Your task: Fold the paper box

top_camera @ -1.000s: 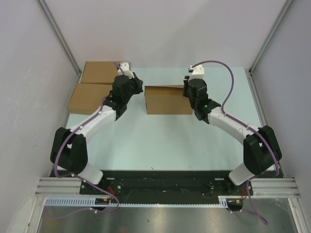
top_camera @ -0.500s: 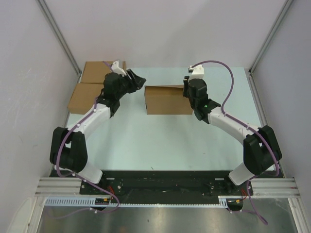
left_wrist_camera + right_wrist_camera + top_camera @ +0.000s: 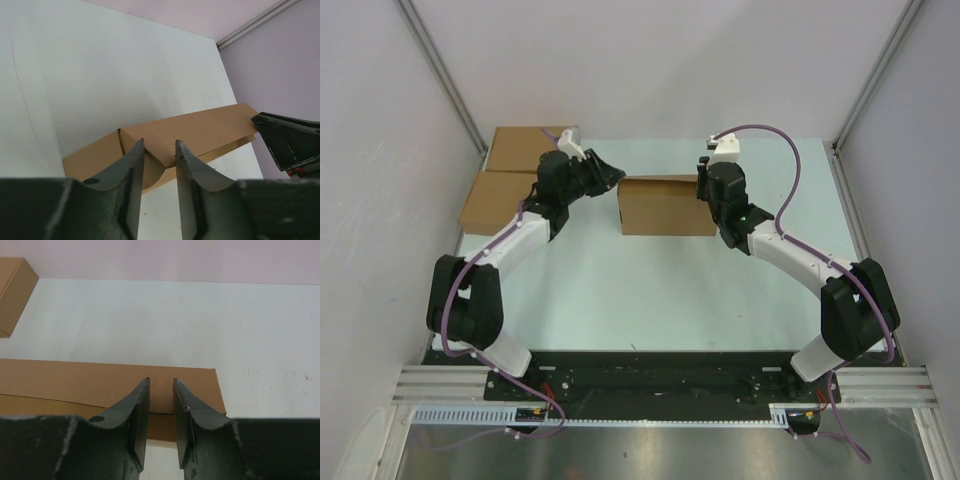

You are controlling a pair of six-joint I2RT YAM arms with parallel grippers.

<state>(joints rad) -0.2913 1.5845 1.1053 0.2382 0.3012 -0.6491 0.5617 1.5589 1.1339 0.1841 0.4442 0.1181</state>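
Paper box sits on the counter at mid-far centre, made up into a shallow closed shape, long side running left to right. The lid is not fully down: the right wrist view shows a thin shadowed seam under its front edge.

Left gripper is at the box's far-left corner, arm reaching in from the left. In the left wrist view its fingers stand a narrow gap apart, with the box's corner and a curved flap showing in the gap. Cannot tell if it is pinching the cardboard or just hovering over it.

Right gripper is at the box's right end. In the right wrist view its fingers are also a narrow gap apart, lined up over the lid near the right end, with box top, seam and front wall visible between them. Cannot tell if it is clamped on anything.

Two flat brown boxes lie at the far-left edge of the counter, one behind the other, apart from the paper box.
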